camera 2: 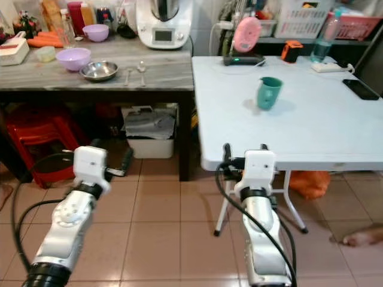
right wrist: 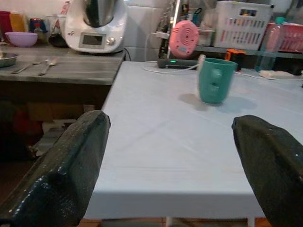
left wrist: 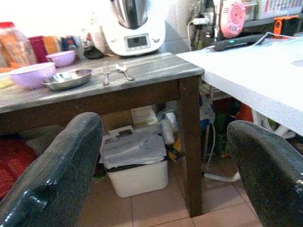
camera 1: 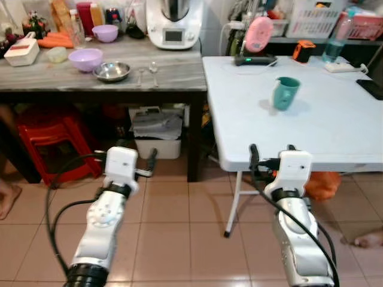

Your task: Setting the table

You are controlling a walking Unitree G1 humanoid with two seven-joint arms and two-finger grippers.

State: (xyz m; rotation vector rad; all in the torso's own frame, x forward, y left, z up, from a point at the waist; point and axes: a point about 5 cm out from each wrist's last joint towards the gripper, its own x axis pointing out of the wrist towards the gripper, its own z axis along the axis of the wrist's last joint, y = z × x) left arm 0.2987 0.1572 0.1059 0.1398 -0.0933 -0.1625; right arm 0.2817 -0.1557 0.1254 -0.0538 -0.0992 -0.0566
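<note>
A teal mug stands upright on the white folding table to my right. On the grey counter to the left lie a steel bowl, a purple bowl, a fork and a spoon. My left gripper hangs open and empty in front of the counter, a little above its top. Just before the white table's near edge, my right gripper is open and empty, and the mug lies well beyond it.
Red stools and a white bin sit under the counter. A food processor stands at its back. A pink fan and a phone are on the white table. A person's feet show at the floor's edges.
</note>
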